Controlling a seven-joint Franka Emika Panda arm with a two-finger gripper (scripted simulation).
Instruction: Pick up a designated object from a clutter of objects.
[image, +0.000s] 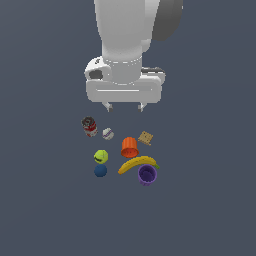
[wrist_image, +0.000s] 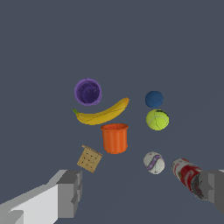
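Observation:
The red and white can (image: 89, 126) stands on the grey floor at the exterior view's left of the clutter; in the wrist view it (wrist_image: 187, 176) lies partly behind one finger (wrist_image: 213, 190). My gripper (image: 124, 106) hangs open and empty above the floor, behind the clutter, to the exterior view's right of the can. The wrist view shows the gripper (wrist_image: 142, 193) with its fingers spread wide, the other finger (wrist_image: 69, 192) near the cracker.
Near the can lie a white-grey ball (image: 107, 133), an orange cup (image: 129, 147), a tan cracker (image: 145, 138), a green-yellow ball (image: 101, 156), a blue ball (image: 100, 171), a banana (image: 136, 164) and a purple cup (image: 147, 174).

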